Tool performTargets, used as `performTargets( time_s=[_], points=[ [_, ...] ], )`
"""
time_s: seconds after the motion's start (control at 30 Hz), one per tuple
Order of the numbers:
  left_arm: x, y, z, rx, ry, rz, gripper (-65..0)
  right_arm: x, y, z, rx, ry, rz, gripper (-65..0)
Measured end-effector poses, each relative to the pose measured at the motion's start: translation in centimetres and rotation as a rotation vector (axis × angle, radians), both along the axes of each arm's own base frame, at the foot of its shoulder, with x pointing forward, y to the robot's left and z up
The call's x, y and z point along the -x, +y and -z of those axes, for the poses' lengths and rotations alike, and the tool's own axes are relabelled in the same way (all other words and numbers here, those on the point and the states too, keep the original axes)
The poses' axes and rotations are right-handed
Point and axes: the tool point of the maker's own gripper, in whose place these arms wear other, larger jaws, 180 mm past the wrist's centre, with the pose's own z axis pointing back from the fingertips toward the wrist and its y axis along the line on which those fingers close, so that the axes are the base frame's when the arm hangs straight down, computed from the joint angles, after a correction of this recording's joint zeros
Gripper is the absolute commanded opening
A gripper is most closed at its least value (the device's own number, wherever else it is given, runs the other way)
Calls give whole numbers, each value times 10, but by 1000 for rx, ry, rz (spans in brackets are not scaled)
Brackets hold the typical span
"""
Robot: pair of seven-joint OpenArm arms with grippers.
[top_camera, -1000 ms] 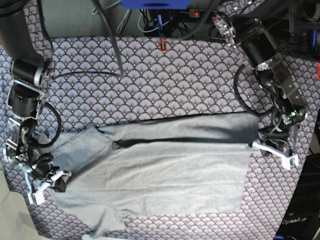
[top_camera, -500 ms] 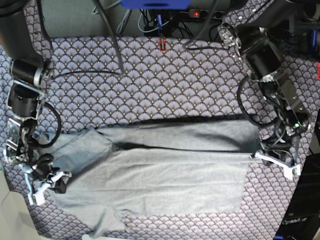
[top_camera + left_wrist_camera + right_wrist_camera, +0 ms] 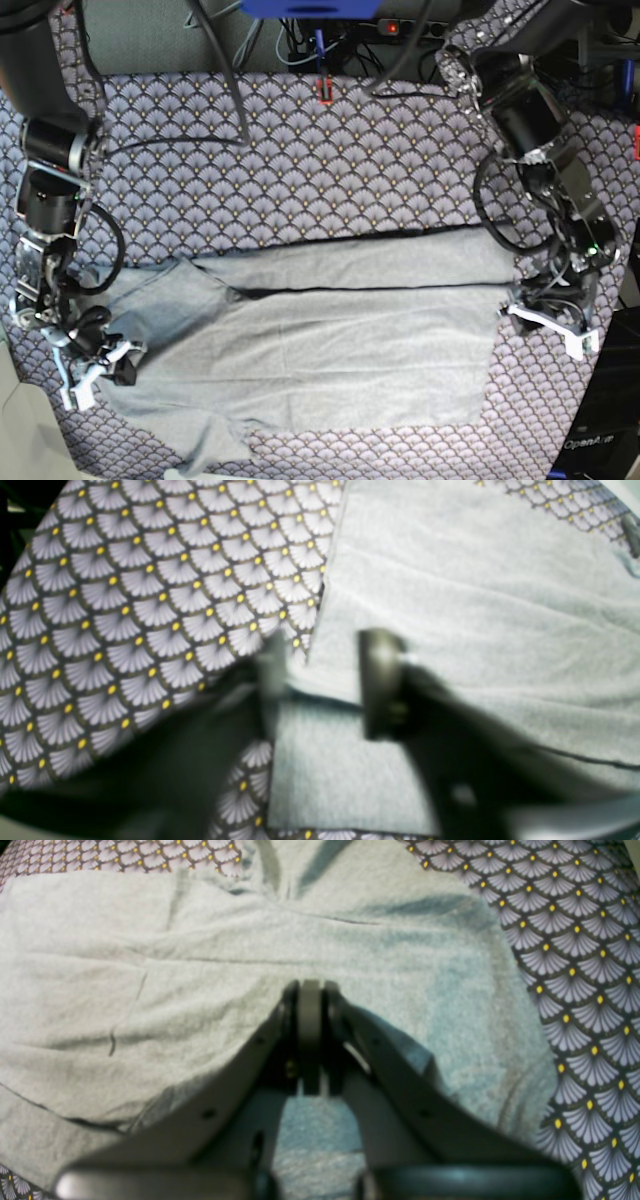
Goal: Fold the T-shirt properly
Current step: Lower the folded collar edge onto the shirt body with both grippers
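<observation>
The grey T-shirt lies spread on the patterned table cloth, its far strip folded forward along a dark seam line. At the shirt's right edge my left gripper is open. In the left wrist view its jaws stand apart with the T-shirt's folded edge lying between them. My right gripper is at the left sleeve end. In the right wrist view it is shut, pinching a tented bit of the T-shirt.
Black cables run over the far left of the cloth, and a small red piece sits at the far edge. Dark equipment lines the back. The table ends close behind each arm, left and right.
The left gripper came slightly forward, opened and let go of the shirt's right edge. The edge it had held sank flat onto the shirt. The right arm stayed put.
</observation>
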Motion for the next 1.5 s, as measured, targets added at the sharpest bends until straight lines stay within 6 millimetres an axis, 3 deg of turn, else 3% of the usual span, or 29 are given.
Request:
performTargets(
  time_s=[0.07,0.17,0.27,0.47,0.63,0.77,0.87,1.07,1.17,1.23,1.37,1.43,1.5],
  points=[
    [-5,-7,-7,-23,-11,42,-283,1,0,2,1,4,-1,-625],
    [-10,-11,-27,-28,-74,58,-291,4,0,7,-2,13,0,-563],
    [-5,-9,-32,-31,-81,62,-289,12,-1,18,4,39,-2,-501],
    [31,-14,5,-24,23,79,-289,36,-20,45,38,107,15,-406],
    [48,-24,28,-25,38,109,-289,39,-28,44,39,97,31,-402],
    [62,-15,40,-31,68,76,-288,55,-37,60,59,144,35,-400],
    [59,-15,35,-27,49,75,-288,65,-53,65,87,168,47,-399],
    [51,-14,13,-61,-4,75,-288,69,-93,49,151,156,89,-399],
    [39,-13,-2,-62,-44,72,-288,69,-104,39,181,141,94,-398],
    [33,-15,2,-39,-59,74,-287,71,-108,33,201,126,94,-398],
    [32,-5,35,-16,38,63,-287,94,-110,41,261,137,72,-401],
    [25,1,35,-9,42,61,-267,104,-103,48,284,150,48,-399],
    [14,1,26,-3,9,72,-203,107,-89,47,299,135,25,-401]
  ],
)
